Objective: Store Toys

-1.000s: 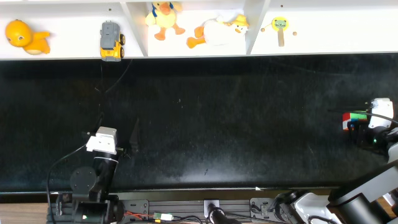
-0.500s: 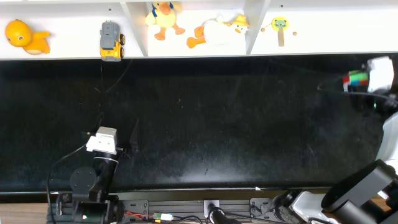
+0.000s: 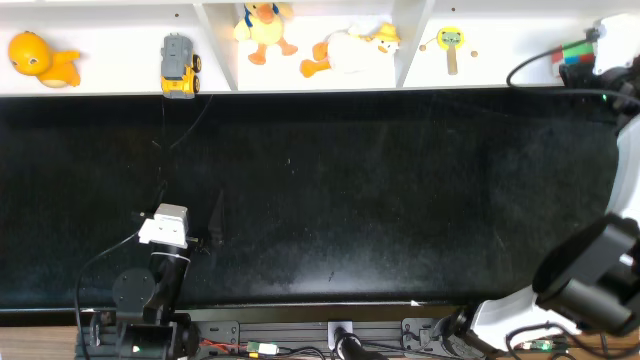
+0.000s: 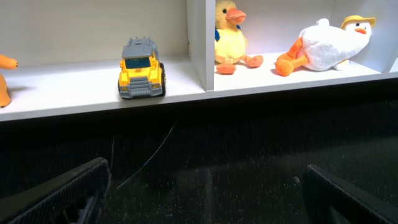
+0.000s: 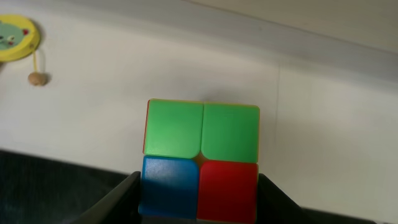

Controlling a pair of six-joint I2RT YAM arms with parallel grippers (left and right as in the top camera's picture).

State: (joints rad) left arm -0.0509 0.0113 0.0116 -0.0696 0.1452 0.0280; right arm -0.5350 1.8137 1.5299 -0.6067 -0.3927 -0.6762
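- My right gripper [image 5: 199, 210] pinches the colour cube [image 5: 200, 158] between its fingers, at the rightmost compartment of the white shelf [image 3: 110, 78], near the yellow rattle [image 5: 15, 38].
- Stored, by the look of it: orange duck [image 3: 40, 58], yellow truck [image 3: 180, 66], yellow duckling [image 3: 264, 28], white duck [image 3: 348, 48] and the rattle.
- My left gripper [image 4: 202, 199] is spread, holding nothing, low over the black table [image 3: 380, 200].
- Left, I judge: set the cube on the shelf floor and release it.

Multicolour cube [image 5: 200, 160] clamped upright, seemingly above white shelf [image 5: 87, 118].
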